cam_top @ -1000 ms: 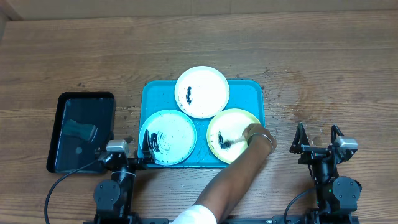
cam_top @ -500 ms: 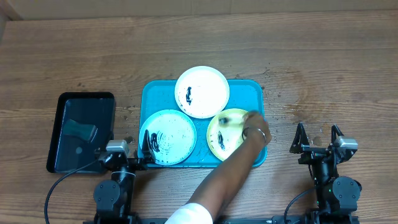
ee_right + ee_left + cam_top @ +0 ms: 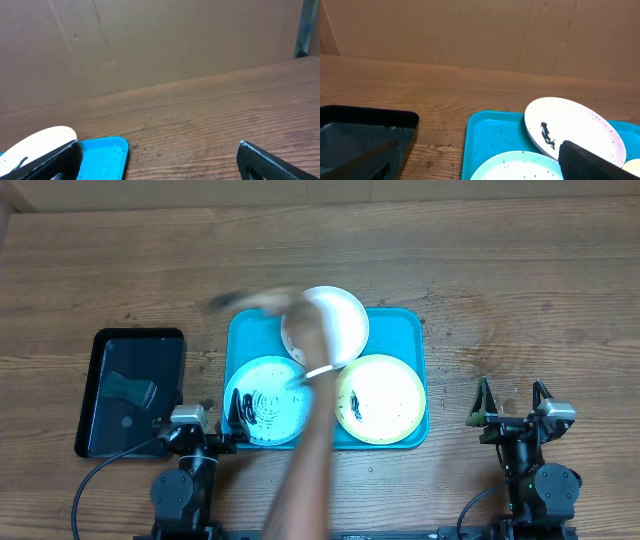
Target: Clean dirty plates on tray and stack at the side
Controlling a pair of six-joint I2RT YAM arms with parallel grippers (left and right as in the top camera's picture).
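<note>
The turquoise tray [image 3: 400,330] holds three smeared plates: white [image 3: 345,325] at the back, light blue [image 3: 262,395] front left, yellow-green [image 3: 385,395] front right. A person's blurred arm [image 3: 305,450] reaches from the near edge across the light blue and white plates, hand near the tray's far left corner. My left gripper [image 3: 218,415] stands open at the tray's near left corner, touching nothing. In its wrist view the gripper [image 3: 480,170] faces the tray [image 3: 492,135], white plate [image 3: 580,125] and light blue plate [image 3: 520,167]. My right gripper [image 3: 512,402] is open and empty, right of the tray.
A black tray [image 3: 105,420] holding a dark sponge-like piece [image 3: 130,388] lies left of the turquoise tray; it also shows as the black tray [image 3: 360,132] in the left wrist view. The right gripper [image 3: 160,167] sees bare wood, the tray corner [image 3: 105,155] and a cardboard wall [image 3: 175,40].
The person's hand left the yellow-green plate and swept up and left across the white plate toward the tray's far left corner. Both grippers stayed still and open.
</note>
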